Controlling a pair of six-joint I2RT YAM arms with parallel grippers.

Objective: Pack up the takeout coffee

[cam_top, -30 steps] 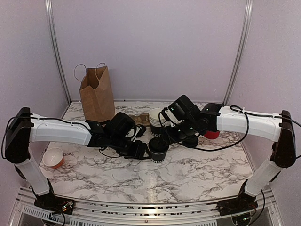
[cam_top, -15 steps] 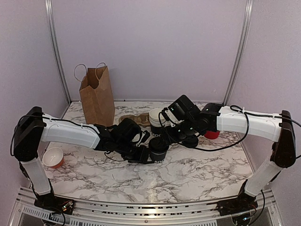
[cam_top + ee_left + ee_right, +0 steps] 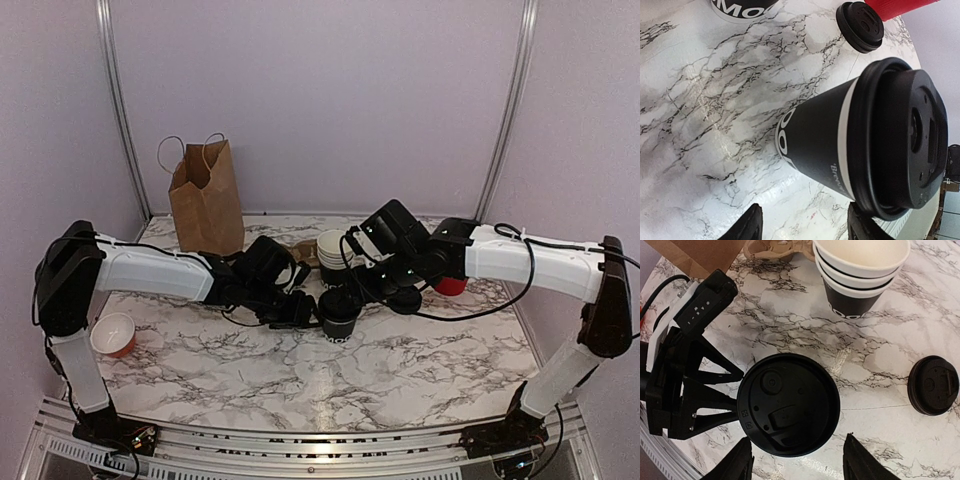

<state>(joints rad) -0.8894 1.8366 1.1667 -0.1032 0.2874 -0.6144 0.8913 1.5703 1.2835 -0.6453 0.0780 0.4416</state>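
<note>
Packing not begun: top view has the takeout coffee [image 3: 338, 312] lidded and upright on the counter [image 3: 400, 370], well apart from the brown bag [image 3: 207, 200] (contents not visible), so bagging is all left. Left wrist: left fingers [image 3: 751, 227] spread near the cup, gripping nothing. Right wrist: right fingers [image 3: 742, 462] released above its lid; stacked cups [image 3: 850, 302] empty on top.

Bright, even light; soft shadows; sheen on marble table [image 3: 735, 145]; wrist-view edges soft.
</note>
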